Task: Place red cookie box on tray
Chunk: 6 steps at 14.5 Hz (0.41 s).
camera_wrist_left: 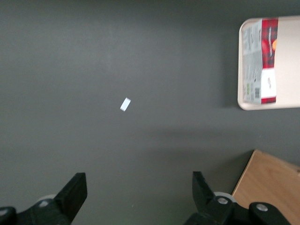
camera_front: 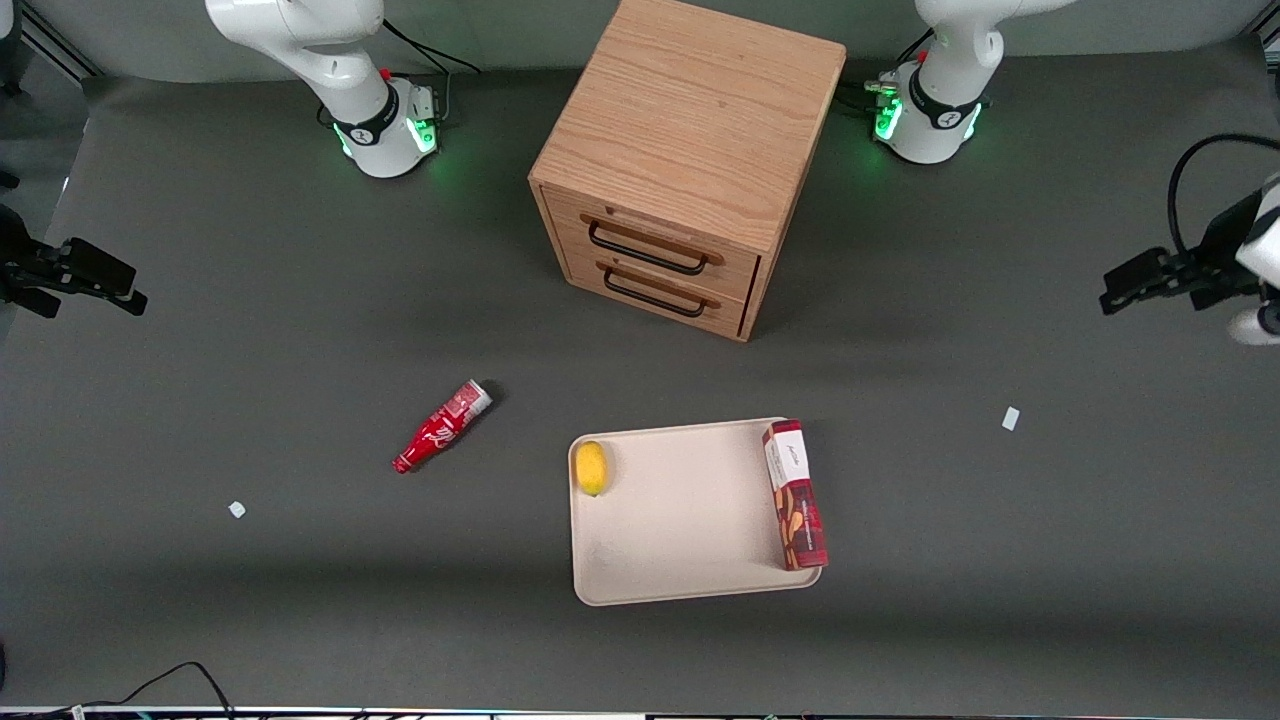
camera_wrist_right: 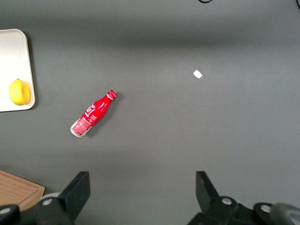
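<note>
The red cookie box (camera_front: 795, 495) lies flat on the beige tray (camera_front: 680, 520), along the tray's rim toward the working arm's end of the table. The left wrist view shows the box (camera_wrist_left: 262, 61) on the tray (camera_wrist_left: 288, 61) as well. My left gripper (camera_front: 1120, 285) hangs high over the table at the working arm's end, well away from the tray. It is open (camera_wrist_left: 138, 187), with only bare grey table between its fingers.
A yellow lemon (camera_front: 592, 467) rests on the tray's edge toward the parked arm. A small red bottle (camera_front: 442, 426) lies on the table beside the tray. The wooden drawer cabinet (camera_front: 690, 150) stands farther from the front camera. Small white scraps (camera_front: 1010, 418) (camera_front: 237, 509) lie on the table.
</note>
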Tool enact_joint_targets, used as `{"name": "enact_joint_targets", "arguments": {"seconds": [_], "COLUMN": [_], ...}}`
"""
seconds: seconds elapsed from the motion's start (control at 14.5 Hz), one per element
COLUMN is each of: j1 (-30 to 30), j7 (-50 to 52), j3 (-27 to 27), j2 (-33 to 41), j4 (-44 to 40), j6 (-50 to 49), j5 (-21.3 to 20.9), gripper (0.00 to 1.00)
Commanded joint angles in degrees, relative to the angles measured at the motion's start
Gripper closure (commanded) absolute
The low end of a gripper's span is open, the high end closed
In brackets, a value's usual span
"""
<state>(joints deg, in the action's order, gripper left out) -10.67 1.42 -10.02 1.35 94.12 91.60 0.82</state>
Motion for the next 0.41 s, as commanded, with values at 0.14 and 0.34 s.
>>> {"name": "enact_joint_targets", "arguments": {"seconds": [0.14, 0.34], "j1": [-0.6, -0.6], "j7": [-3.5, -3.8], "j3": [1.2, 1.2], "j2": [5.4, 5.4], "j4": [3.8, 3.8], "j6": [-1.9, -2.0], "j5": [-2.7, -3.5], "gripper": [0.00, 0.00]}}
